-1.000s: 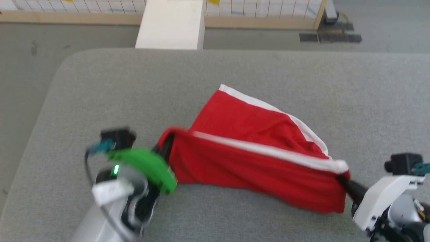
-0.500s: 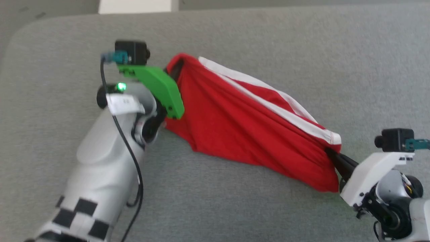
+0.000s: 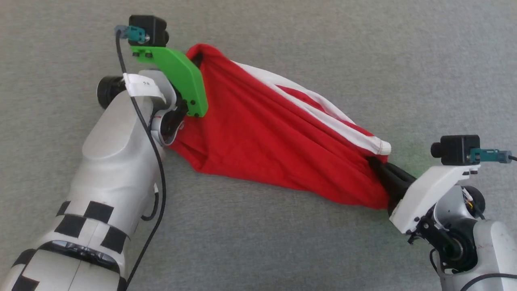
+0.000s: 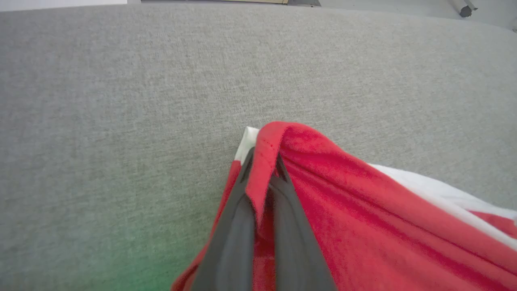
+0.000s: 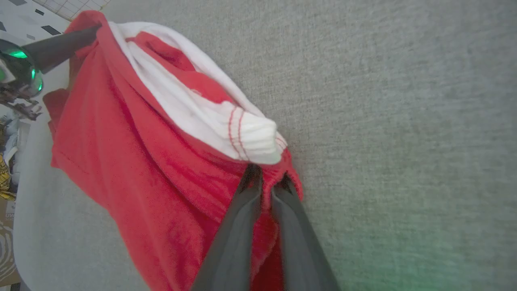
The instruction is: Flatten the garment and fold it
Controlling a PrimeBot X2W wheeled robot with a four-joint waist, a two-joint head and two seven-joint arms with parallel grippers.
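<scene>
The grey worktop (image 3: 307,250) carries little around the garment (image 3: 262,137) besides the two arms. A green bracket (image 3: 181,76) with a black camera (image 3: 147,29) presses against the cloth's 10 o'clock end and hides most of the left jaws from the head view. A white bracket (image 3: 428,190) stands at the 4 o'clock end.

The red shorts hang stretched between them on a slant, with white trim along the upper edge and the lower edge sagging toward the worktop. The left jaws are closed on a fold of red hem, which shows between the dark fingers (image 4: 230,242). The right jaws are clamped on bunched cloth just under the ribbed white end, fingers (image 5: 234,242) almost touching.

The head camera has tipped down since a second ago, so the whole scene has shifted. Back then one leg fanned out toward 12 o'clock and the two grips sat nearly level. Now the left end reaches well farther toward 12 o'clock than the right, and the cloth is drawn into a narrower band.
</scene>
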